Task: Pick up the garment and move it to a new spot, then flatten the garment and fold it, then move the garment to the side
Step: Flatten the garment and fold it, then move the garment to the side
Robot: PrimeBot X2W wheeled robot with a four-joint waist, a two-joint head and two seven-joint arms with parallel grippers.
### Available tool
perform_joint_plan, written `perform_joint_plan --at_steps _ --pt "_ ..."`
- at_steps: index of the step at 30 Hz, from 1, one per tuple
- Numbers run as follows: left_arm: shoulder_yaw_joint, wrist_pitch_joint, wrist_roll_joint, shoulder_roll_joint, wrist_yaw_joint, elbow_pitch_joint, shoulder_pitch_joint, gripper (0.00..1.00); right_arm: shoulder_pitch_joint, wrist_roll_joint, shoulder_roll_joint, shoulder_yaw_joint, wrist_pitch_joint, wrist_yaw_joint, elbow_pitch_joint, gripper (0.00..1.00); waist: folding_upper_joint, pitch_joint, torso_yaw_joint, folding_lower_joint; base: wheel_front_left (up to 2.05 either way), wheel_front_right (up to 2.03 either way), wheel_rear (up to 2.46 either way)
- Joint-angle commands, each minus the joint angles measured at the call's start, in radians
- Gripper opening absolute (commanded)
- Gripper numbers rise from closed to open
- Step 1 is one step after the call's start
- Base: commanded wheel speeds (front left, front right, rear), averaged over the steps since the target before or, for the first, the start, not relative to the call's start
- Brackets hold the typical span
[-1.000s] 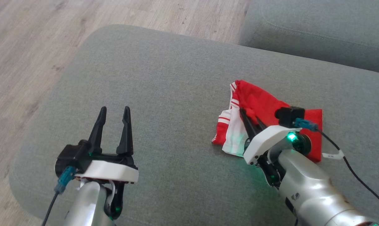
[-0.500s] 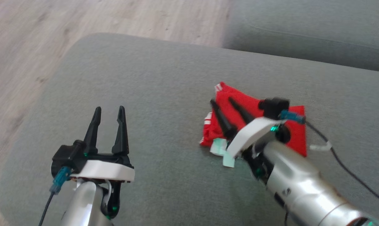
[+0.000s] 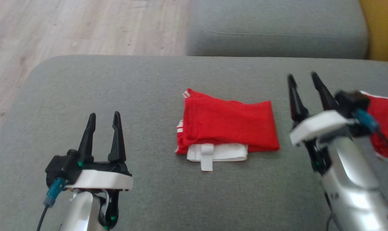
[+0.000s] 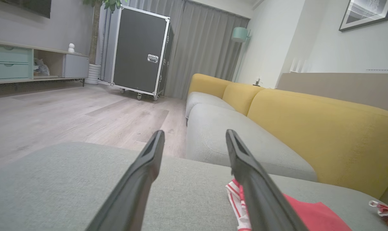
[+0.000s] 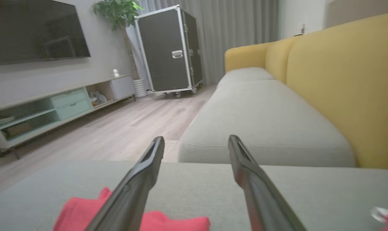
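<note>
Item: garment (image 3: 227, 125), red, folded, centre frame on grey cushion (image 3: 117, 80). I judge it light and limp, and its layers may slip. I'd pinch the thick lower edge. Left gripper (image 3: 104, 114), right gripper (image 3: 302, 76): both spread, empty.

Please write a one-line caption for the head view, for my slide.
Folded red garment lies on the grey cushion between the open left tool and the open right tool, neither touching it.

Left gripper (image 3: 104, 117) and right gripper (image 3: 304, 78) both empty, fingers spread, pointing forward
</note>
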Motion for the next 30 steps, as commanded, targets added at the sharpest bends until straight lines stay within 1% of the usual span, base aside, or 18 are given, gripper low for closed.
perform_joint_plan --at_steps 1,3,4,7,12,16,20,27,30 --pt "0.038 -0.005 0.001 0.007 0.006 -0.039 -0.026 1.00 0.033 -0.061 0.014 -0.038 -0.011 0.003 -0.084 1.00 0.0000 0.005 -0.030 0.0000 0.00 0.00 0.00" --pt "0.042 -0.005 0.012 0.007 0.007 -0.043 -0.020 1.00 0.085 -0.111 0.025 -0.086 -0.011 0.003 -0.136 1.00 0.0000 0.008 -0.044 0.0000 0.00 0.00 0.00" --pt "0.042 -0.005 0.012 0.007 0.007 -0.043 -0.020 1.00 0.085 -0.111 0.025 -0.086 -0.011 0.003 -0.136 1.00 0.0000 0.008 -0.044 0.0000 0.00 0.00 0.00" --pt "0.050 -0.005 0.028 0.007 0.008 -0.049 -0.008 1.00 0.155 -0.164 0.045 -0.141 -0.011 0.003 -0.206 1.00 0.0000 0.012 -0.062 0.0000 0.00 0.00 0.00" --pt "0.057 -0.005 0.031 0.007 0.010 -0.062 0.014 1.00 0.259 -0.199 0.065 -0.201 -0.011 0.003 -0.294 1.00 0.0000 0.014 -0.081 0.0000 0.00 0.00 0.00" --pt "0.049 -0.005 0.023 0.007 0.011 -0.059 0.027 1.00 0.316 -0.159 0.067 -0.186 -0.011 0.003 -0.328 1.00 0.0000 0.014 -0.092 0.0000 0.00 0.00 0.00" --pt "0.042 -0.005 0.021 0.007 0.012 -0.056 0.030 1.00 0.334 -0.138 0.067 -0.168 -0.011 0.003 -0.340 1.00 0.0000 0.016 -0.100 0.0000 0.00 0.00 0.00" --pt "0.030 -0.005 0.016 0.007 0.011 -0.060 0.008 1.00 0.313 -0.146 0.067 -0.182 -0.011 0.003 -0.343 1.00 0.0000 0.043 -0.085 0.0000 0.00 0.00 0.00" --pt "0.018 -0.005 0.012 0.007 0.011 -0.061 -0.009 1.00 0.281 -0.159 0.067 -0.176 -0.011 0.003 -0.310 1.00 0.0000 0.069 -0.066 0.0000 0.00 0.00 0.00"
